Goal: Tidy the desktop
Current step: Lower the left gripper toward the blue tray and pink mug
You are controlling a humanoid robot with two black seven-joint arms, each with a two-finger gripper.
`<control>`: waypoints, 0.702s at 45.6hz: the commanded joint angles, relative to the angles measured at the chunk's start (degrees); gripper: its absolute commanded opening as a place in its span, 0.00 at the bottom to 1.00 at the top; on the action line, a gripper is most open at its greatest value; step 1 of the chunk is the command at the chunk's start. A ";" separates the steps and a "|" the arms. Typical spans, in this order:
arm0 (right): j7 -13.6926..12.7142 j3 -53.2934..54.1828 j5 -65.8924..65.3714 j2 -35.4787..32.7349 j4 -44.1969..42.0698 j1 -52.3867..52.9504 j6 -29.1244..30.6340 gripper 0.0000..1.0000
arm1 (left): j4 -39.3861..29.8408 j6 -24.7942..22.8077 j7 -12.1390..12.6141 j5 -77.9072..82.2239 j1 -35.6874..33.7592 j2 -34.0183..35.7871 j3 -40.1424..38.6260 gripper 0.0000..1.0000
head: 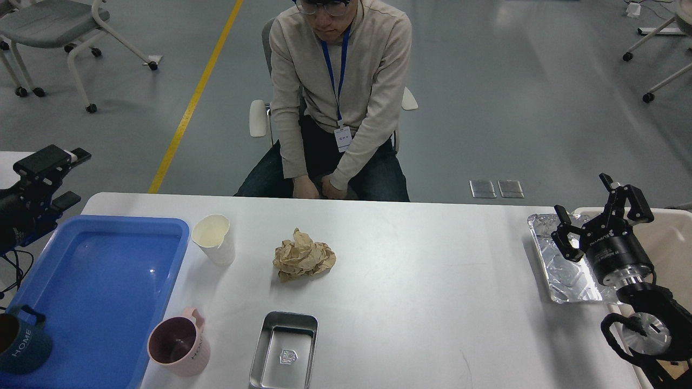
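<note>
The white desktop (421,302) spans the view. On it lie a crumpled brown paper ball (304,259), a white paper cup (215,237), a pink mug (179,348), an empty metal tin (285,351) and a foil tray (565,265). My left gripper (62,178) is open and empty at the far left edge, beyond the blue tray's back corner. My right gripper (594,216) is open and empty, hovering over the foil tray's right side.
A blue tray (97,292) sits at the left with a dark blue mug (21,346) in its near corner. A beige bin (670,243) stands at the right. A person (338,97) sits at the table's far edge, hands on knees.
</note>
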 commanded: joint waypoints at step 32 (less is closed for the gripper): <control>0.00 -1.32 -1.32 -1.25 -0.96 -0.15 0.06 1.00 | -8.73 -1.98 -2.40 15.57 0.93 11.57 12.80 0.96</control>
